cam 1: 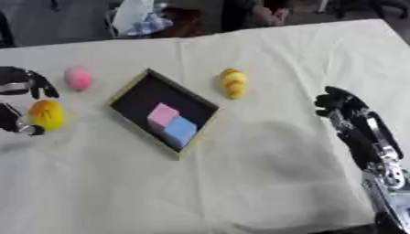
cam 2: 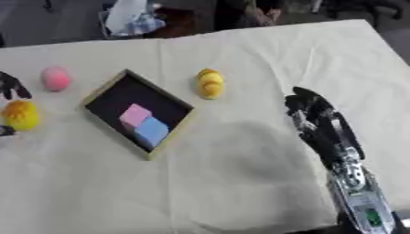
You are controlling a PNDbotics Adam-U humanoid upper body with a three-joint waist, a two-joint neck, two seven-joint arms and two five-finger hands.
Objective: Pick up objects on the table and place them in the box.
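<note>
A shallow dark box with a tan rim (cam 1: 128,87) lies askew at the centre-left of the table. Inside it sit a pink cube (cam 1: 163,114) and a blue cube (cam 1: 181,130), touching. A pink ball (cam 1: 78,78) rests left of the box. To the right of the box lies a yellow and orange lumpy toy (cam 1: 232,83). At the left edge is a yellow-orange ball (cam 1: 45,114), with my left hand (cam 1: 18,87) spread round it, fingers above and thumb below, open. My right hand (cam 2: 308,107) hovers over the cloth at the right, fingers relaxed, holding nothing.
A cream cloth (cam 1: 240,183) covers the table and is creased in places. Beyond the far edge are chairs, a bundle of cloth or bags (cam 1: 136,18) and a seated person. The near half of the cloth carries nothing.
</note>
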